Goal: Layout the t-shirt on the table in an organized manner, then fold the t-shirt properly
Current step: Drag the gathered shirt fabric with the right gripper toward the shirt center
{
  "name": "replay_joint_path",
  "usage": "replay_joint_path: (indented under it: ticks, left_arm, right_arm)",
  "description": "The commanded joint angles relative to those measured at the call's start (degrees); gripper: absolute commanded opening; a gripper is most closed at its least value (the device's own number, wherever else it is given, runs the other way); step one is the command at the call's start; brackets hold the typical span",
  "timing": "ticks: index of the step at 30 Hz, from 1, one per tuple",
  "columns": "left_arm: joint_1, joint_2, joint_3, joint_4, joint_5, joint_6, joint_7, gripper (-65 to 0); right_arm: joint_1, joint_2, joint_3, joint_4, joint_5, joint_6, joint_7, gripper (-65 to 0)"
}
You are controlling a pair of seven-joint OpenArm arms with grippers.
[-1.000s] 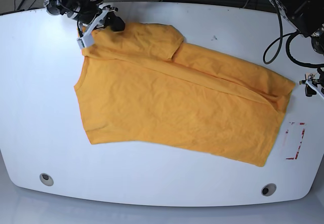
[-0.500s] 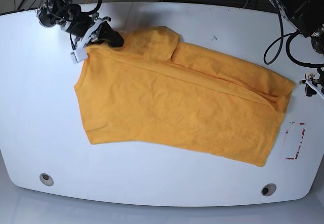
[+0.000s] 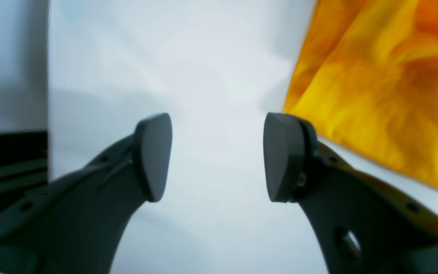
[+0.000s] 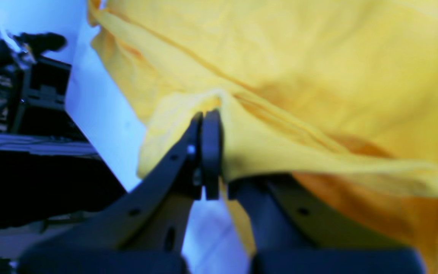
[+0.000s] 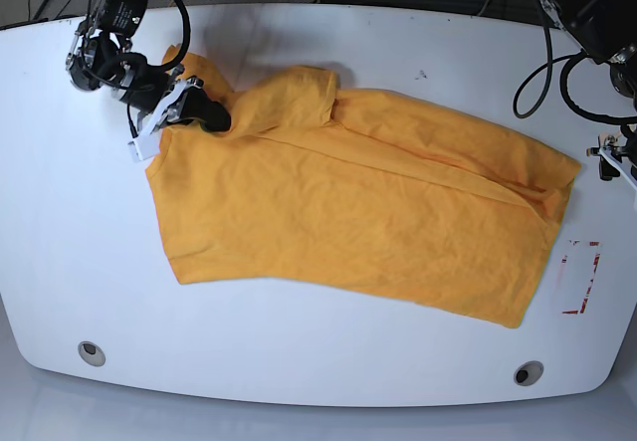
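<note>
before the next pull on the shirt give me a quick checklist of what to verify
1. right gripper shut on the t-shirt: ok.
2. left gripper open, nothing between its fingers: ok.
3. Left gripper beside the shirt's edge, not touching cloth: ok.
4. Shirt lying flat: not ok, folded over near the far sleeve and bunched at the grip.
5. Shirt fully on the table: ok.
6. Both layers pinched: cannot tell.
</note>
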Motion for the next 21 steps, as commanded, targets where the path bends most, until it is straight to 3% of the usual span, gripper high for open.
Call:
replay_joint_path:
  ticks: [1, 7, 17, 21]
  left_arm:
    - [0.27, -1.49, -0.18, 1.95, -0.53, 0.1, -0.76, -29.0]
    - [0.8, -1.49, -0.18, 3.97, -0.53, 0.1, -0.76, -29.0]
    - [0.8, -1.49, -0.27, 4.15, -0.53, 0.1, -0.68, -29.0]
    - [0.8, -1.49, -0.27, 4.15, -0.53, 0.1, -0.68, -29.0]
  right_arm:
    - [1.63, 1.36, 0.11, -0.55, 1.74, 0.12, 1.06, -64.4]
    - [2.24, 3.2, 0.11, -1.34, 1.91, 0.12, 1.06, -64.4]
    - [-0.31, 2.94, 0.2, -0.9, 2.35, 0.12, -1.67, -64.4]
    - [-1.71, 2.85, 0.11, 0.85, 6.13, 0.12, -2.64, -64.4]
